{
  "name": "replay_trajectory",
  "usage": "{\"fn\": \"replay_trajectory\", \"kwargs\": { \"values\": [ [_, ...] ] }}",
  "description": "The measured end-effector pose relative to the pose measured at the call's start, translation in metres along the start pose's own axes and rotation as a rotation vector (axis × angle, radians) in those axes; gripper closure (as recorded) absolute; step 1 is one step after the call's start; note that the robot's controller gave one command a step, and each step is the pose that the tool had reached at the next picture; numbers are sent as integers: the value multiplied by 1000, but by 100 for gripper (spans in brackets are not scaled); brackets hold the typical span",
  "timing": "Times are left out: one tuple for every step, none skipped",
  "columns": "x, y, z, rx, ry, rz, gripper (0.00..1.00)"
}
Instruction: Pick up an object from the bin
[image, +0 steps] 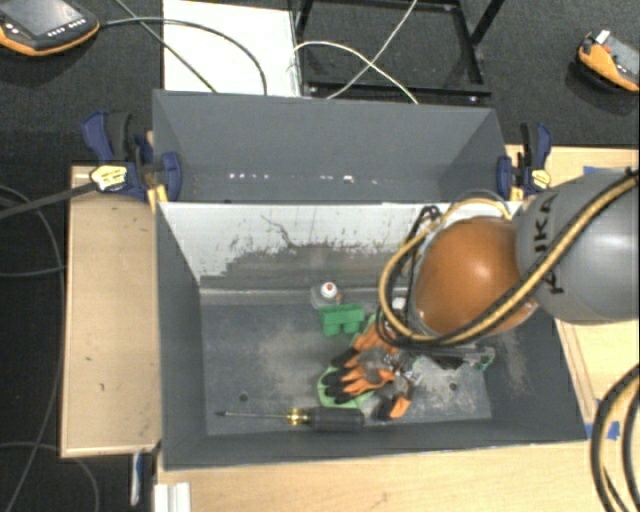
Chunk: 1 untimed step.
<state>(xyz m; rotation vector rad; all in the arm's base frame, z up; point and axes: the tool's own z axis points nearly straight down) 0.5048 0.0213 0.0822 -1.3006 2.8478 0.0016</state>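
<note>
In the bin (250, 255) — block (342, 320) behind glove (350, 384), screwdriver (300, 418) in front.

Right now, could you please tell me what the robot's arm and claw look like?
The arm is a smooth grey rounded tube with black lettering on its side. A glossy orange-brown dome covers the wrist, with black and yellow cables looped around it. The claw below is mostly hidden, with only grey and black parts showing.
</note>
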Motion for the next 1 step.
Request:
{"fn": "replay_trajectory", "kwargs": {
  "values": [
    [-1, 0, -13, 2, -2, 1, 100]
  ]
}}
